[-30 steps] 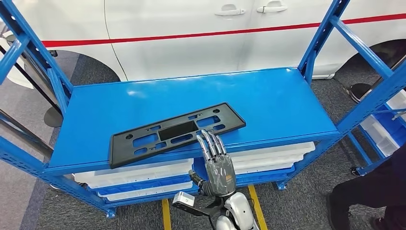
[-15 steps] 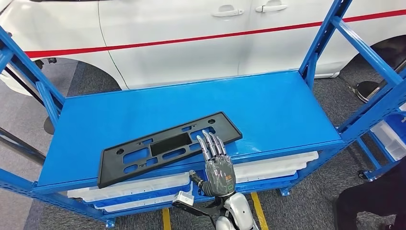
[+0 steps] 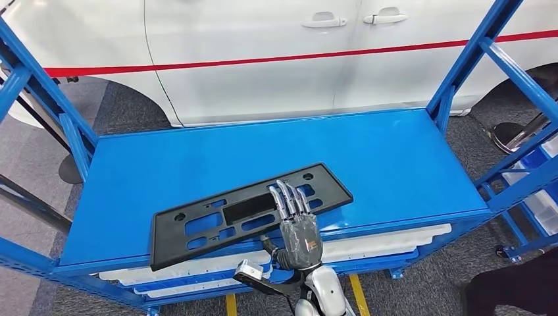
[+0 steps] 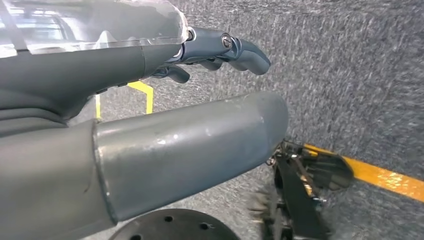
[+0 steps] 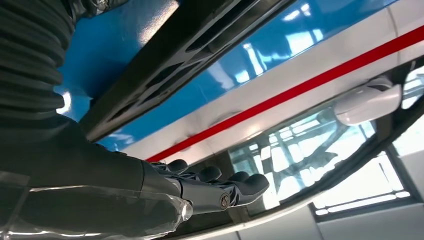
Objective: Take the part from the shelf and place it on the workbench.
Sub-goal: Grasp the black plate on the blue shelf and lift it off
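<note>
On the blue shelf (image 3: 395, 158), the black part (image 3: 243, 210) lies flat; at its 5 o'clock edge, the right hand (image 3: 297, 227) hovers, fingers (image 3: 289, 197) extended, grasping nothing. Left hand (image 4: 150, 100) hangs released.

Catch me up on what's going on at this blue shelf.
A humanoid robot is going for the black plastic part lying flat on the blue shelf, beside a white car. Its right robot hand is raised at the shelf's front edge, fingers extended over the part's near side, with no grip visible. The left robot hand hangs low over the grey floor, holding nothing. The part is not yet lifted.
</note>
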Controlling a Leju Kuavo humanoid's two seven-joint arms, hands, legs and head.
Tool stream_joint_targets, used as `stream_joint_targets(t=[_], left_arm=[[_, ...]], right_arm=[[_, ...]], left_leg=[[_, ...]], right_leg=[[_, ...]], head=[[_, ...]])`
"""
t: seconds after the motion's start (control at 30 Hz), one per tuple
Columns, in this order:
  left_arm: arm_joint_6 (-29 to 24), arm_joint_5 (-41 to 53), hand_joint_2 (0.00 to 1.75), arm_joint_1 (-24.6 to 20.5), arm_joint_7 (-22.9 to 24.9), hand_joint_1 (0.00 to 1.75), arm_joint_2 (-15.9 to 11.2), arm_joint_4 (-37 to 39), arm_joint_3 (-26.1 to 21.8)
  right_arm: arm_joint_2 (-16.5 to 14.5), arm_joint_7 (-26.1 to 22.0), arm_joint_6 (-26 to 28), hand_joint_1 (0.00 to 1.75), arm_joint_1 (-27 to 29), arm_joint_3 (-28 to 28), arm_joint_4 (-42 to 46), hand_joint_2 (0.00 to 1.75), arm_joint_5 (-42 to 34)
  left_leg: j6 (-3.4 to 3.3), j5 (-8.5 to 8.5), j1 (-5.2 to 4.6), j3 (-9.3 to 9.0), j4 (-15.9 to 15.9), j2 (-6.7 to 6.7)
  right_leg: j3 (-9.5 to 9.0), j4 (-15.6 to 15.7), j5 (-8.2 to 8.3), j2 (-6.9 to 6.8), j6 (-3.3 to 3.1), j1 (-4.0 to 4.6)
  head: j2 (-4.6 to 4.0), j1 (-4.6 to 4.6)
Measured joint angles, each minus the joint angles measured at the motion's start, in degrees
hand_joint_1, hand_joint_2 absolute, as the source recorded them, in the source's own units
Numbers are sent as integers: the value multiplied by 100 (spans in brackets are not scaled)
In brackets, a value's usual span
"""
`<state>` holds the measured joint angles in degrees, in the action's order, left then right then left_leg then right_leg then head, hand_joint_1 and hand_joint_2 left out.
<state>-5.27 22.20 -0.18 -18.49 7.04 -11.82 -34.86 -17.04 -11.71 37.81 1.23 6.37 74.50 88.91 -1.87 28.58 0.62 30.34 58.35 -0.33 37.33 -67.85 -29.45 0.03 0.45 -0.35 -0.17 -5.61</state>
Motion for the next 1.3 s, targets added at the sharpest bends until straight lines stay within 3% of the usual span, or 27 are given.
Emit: stream_joint_targets(t=[0.03, 0.07, 0.13, 0.23, 0.3, 0.37, 0.4, 0.43, 0.47, 0.5, 0.57, 0.6, 0.73, 0.8, 0.87, 0.9, 0.93, 0.97, 1.03, 1.07, 1.13, 1.23, 1.3], left_arm=[[-2, 19, 0, 3, 1, 0, 0, 0, 0], [-3, 29, 0, 5, 2, 0, 0, 0, 0], [-4, 39, 0, -5, 2, 0, 0, 0, 0], [-5, 44, 0, -18, 2, 0, -10, 0, 0], [-5, 49, 0, -19, 2, 0, -20, 0, 0], [-4, 54, 0, -14, 2, 0, -22, 0, 0], [-4, 57, 0, -8, 3, 0, -25, 0, 0], [-4, 60, 0, -1, 3, 0, -29, 0, 0], [-4, 66, 0, 5, 5, 0, -34, 0, 0], [-2, 78, 0, 7, 7, 0, -40, 0, 0], [4, 101, 0, -4, 9, 0, -51, 0, 1], [9, 111, 0, -11, 9, 0, -53, 0, 2], [37, 166, 0, -15, 10, 0, -55, 0, 4], [49, 202, 0, -17, 14, 0, -57, 0, 7], [58, 234, 0, -23, 15, 0, -61, 0, 8], [63, 247, 0, -24, 16, 0, -63, 0, 9], [72, 262, 0, -25, 17, 0, -66, 0, 9], [83, 277, 0, -25, 19, 0, -67, 0, 9], [102, 307, 0, -25, 21, 0, -68, 0, 9], [107, 320, 0, -28, 22, 0, -68, 0, 9], [112, 340, 0, -32, 25, 0, -69, 0, 9], [123, 355, 0, -40, 28, 0, -79, 0, 9], [134, 369, 0, -45, 27, 0, -87, 0, 9]], right_arm=[[17, 141, 0, 0, -16, 61, -9, 175, 39], [30, 238, 0, 0, -33, 110, -15, 175, 61], [43, 326, 0, 0, -61, 170, -32, 175, 84], [48, 415, 0, 0, -97, 237, -45, 175, 89], [60, 464, 0, 0, -129, 297, -57, 175, 96], [77, 495, 0, 0, -149, 338, -79, 175, 101], [84, 520, 0, 0, -153, 346, -92, 175, 101], [93, 558, 0, 0, -158, 358, -107, 175, 101], [104, 612, 0, 0, -167, 381, -121, 175, 101], [125, 696, 0, 0, -184, 432, -138, 175, 101], [184, 911, 0, 0, -240, 588, -177, 175, 101], [220, 1036, -1, 0, -277, 687, -203, 175, 102], [388, 1585, -1, 0, -473, 1109, -339, 175, 103], [515, 1846, -1, 0, -648, 1355, -460, 175, 103], [653, 2089, -2, 0, -807, 1613, -614, 175, 103], [715, 2219, -2, 0, -867, 1741, -690, 175, 103], [775, 2369, -2, 0, -927, 1881, -767, 175, 103], [832, 2531, -2, 0, -994, 2026, -844, 175, 103], [949, 2830, -2, 0, -1149, 2325, -991, 175, 103], [1000, 2935, -2, 0, -1226, 2466, -1059, 175, 103], [1090, 3058, -2, 0, -1341, 2716, -1172, 175, 103], [1172, 3119, -1, 0, -1473, 2980, -1287, 175, 103], [1196, 3121, -1, 0, -1549, 3070, -1363, 175, 103]], left_leg=[[24, 40, -10, -43, 3, -1], [51, 69, -17, -64, 8, -2], [105, 89, -26, -55, 9, -2], [187, 177, -11, -38, 78, 4], [242, 446, 6, 191, 566, 7], [287, 745, 19, 613, 1343, 7], [299, 780, 22, 769, 1593, 7], [301, 687, 22, 817, 1615, 7], [294, 491, 22, 754, 1411, 7], [275, 232, 22, 592, 1012, 7], [219, -81, 0, 278, 276, 6], [191, -134, -15, 197, 74, 4], [73, -176, -9, 167, -54, 13], [8, -219, 18, 153, -109, 32], [-16, -225, 12, 165, -113, 38], [-17, -225, 11, 167, -110, 39], [-15, -223, 11, 166, -104, 37], [-9, -217, 12, 163, -94, 35], [20, -188, 14, 161, -58, 30], [45, -169, 6, 171, -26, 28], [108, -154, -6, 195, 4, 25], [210, -107, 12, 203, 37, 27], [260, 127, 26, 349, 391, 28]], right_leg=[[-131, 345, 201, 1, -29, 12], [-239, 606, 294, 2, -58, 27], [-303, 757, 272, 10, -97, 55], [-345, 849, 272, 19, -165, 29], [-386, 895, 274, 5, -218, 3], [-393, 896, 261, -4, -245, 4], [-399, 893, 254, -5, -251, 7], [-410, 892, 247, -3, -251, 9], [-426, 891, 238, 3, -247, 9], [-446, 890, 227, 10, -238, 10], [-461, 880, 210, 24, -203, 27], [-455, 876, 209, 28, -177, 34], [-421, 836, 180, 31, -62, 30], [-245, 434, -85, 25, -8, 19], [86, -282, -433, 23, 34, -5], [211, -546, -510, 22, 48, -18], [254, -632, -480, 21, 58, -31], [190, -495, -341, 18, 63, -44], [-156, 222, 39, 8, 49, -61], [-305, 553, 155, 5, 33, -53], [-413, 827, 184, 9, -7, -28], [-438, 879, 209, 14, -107, -26], [-471, 921, 229, -1, -176, -46]], head=[[0, 1], [1, -1], [1, 1], [0, 2], [0, 4], [0, 4], [1, 4], [1, 4], [1, 4], [1, 4], [0, 3], [0, 3], [0, 1], [1, 0], [1, 0], [0, -1], [0, 0], [1, -1], [1, 1], [0, 1], [0, 3], [0, 2], [1, 4]])
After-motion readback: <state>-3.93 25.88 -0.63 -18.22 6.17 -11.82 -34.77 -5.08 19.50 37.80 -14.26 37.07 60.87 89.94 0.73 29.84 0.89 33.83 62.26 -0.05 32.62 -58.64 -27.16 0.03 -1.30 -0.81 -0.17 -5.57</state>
